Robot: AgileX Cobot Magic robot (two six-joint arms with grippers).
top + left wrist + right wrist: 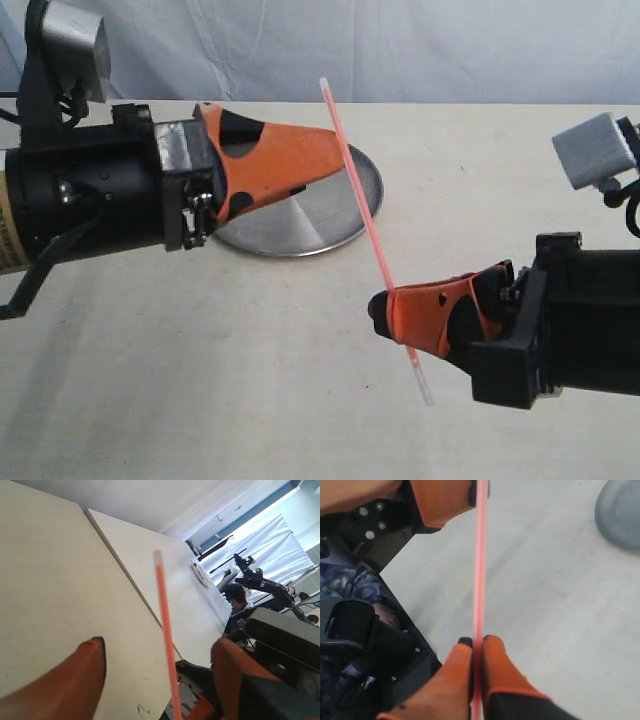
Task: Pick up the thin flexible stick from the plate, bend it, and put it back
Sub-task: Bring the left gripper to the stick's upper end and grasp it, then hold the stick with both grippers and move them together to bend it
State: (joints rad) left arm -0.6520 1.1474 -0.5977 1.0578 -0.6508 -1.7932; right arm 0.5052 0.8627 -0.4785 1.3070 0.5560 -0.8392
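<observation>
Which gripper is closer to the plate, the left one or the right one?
Left. The left gripper overlaps the plate in the exterior view. The right gripper is clear of the plate, over the table, shut on the stick.

We log a cream tabletop (200, 380); white cloth backdrop (420, 50) at 12 o'clock; a dark-haired person (235, 594) beyond the tabletop's edge.
</observation>
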